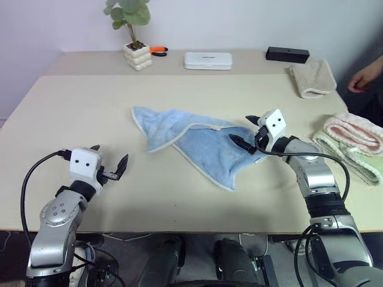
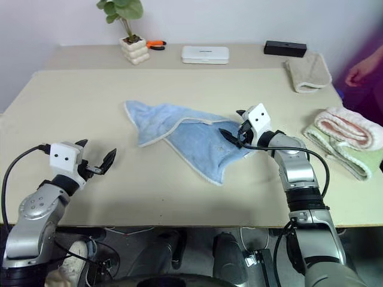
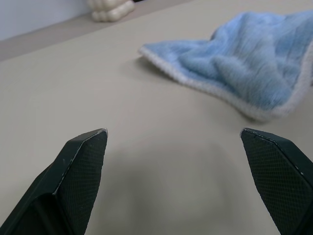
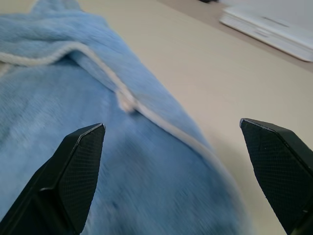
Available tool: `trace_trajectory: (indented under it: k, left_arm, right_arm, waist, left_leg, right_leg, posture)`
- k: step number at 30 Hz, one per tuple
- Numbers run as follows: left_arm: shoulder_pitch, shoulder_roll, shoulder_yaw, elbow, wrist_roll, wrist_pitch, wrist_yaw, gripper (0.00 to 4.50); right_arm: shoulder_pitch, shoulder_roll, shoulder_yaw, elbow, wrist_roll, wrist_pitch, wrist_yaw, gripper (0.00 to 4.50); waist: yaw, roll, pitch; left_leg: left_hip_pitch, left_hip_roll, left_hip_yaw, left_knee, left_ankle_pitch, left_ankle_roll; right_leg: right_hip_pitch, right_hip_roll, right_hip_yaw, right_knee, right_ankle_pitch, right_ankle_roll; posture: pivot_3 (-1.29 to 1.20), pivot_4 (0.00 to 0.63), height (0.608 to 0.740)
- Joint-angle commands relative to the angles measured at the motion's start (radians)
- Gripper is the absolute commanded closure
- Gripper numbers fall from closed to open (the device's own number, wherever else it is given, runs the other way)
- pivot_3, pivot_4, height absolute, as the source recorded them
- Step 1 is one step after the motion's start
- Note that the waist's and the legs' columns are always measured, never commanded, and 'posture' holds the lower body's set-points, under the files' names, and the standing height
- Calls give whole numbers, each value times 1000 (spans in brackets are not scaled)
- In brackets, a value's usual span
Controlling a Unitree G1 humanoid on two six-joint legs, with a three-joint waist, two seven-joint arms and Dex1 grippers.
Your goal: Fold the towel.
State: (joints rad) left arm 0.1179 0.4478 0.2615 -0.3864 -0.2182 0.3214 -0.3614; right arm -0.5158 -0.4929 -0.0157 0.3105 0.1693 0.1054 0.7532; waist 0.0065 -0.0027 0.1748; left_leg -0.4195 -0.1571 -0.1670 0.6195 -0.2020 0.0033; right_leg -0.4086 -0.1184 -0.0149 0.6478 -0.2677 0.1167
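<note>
Counter (image 1: 72, 113) is beige, w/ the blue towel (image 1: 197, 143) lying crumpled near its middle, 1 corner trailing toward the plant (image 1: 133, 33) at the back. Pink & green folded towels (image 1: 353, 140) sit at the right edge, a beige one (image 1: 312, 78) behind them. Right hand (image 1: 249, 133) is over the towel's right end, fingers apart, nothing gripped. Left hand (image 1: 109, 160) hovers over bare counter, well apart from the towel, fingers apart too.
</note>
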Motion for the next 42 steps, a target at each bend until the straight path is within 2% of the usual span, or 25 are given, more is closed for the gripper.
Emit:
trace_trajectory:
  k: [1, 14, 20, 23, 29, 41, 42]
  left_arm:
    - [5, 4, 21, -54, 3, -7, 11, 58]
    - [-12, 21, -8, -56, 5, 0, -9, 58]
    - [-37, 81, -79, -94, -15, -15, -128, 58]
    - [-56, 143, -138, -94, 7, -11, -206, 58]
    - [-163, 211, -239, 19, 122, -45, -231, 58]
    - [-398, 149, -389, 374, 292, -204, -208, 58]
    - [-414, 148, -397, 399, 313, -223, -197, 288]
  right_arm:
    - [-9, 2, -13, -13, 3, -13, -8, 0]
    - [-9, 20, -12, -32, -8, -11, -42, 0]
    - [12, 41, -14, -60, 19, 21, -55, 0]
    - [8, 51, -12, -77, 33, 35, -47, 0]
    - [33, 66, -9, -118, 23, 48, -78, 0]
    - [48, 86, -9, -166, 11, 65, -140, 0]
    - [49, 85, -10, -168, 12, 66, -142, 0]
  waist:
    - [5, 0, 0]
    - [4, 0, 0]
    - [3, 0, 0]
    - [3, 0, 0]
    - [4, 0, 0]
    - [4, 0, 0]
    - [4, 0, 0]
  left_leg:
    - [0, 0, 1, -2, 0, -1]
    - [2, 4, 6, -6, 1, -1]
    - [2, 4, 7, -6, 1, -1]
    - [2, 4, 7, -6, 1, -1]
    - [3, 5, 9, -7, 1, -1]
    - [3, 5, 9, -7, 1, -1]
    - [4, 5, 9, -7, 1, -1]
  right_leg:
    - [0, 0, 1, 0, 0, 0]
    - [-2, 1, 5, 0, 0, 0]
    - [-2, 1, 6, 0, 0, 0]
    - [-2, 1, 6, 0, 0, 0]
    - [-2, 1, 8, 0, 0, 0]
    - [-3, 2, 8, 1, 0, 0]
    - [-3, 2, 8, 1, 0, 0]
  posture:
    - [0, 150, 740]
    - [0, 150, 740]
    - [0, 150, 740]
    - [0, 150, 740]
    - [0, 150, 740]
    - [0, 150, 740]
    - [0, 150, 740]
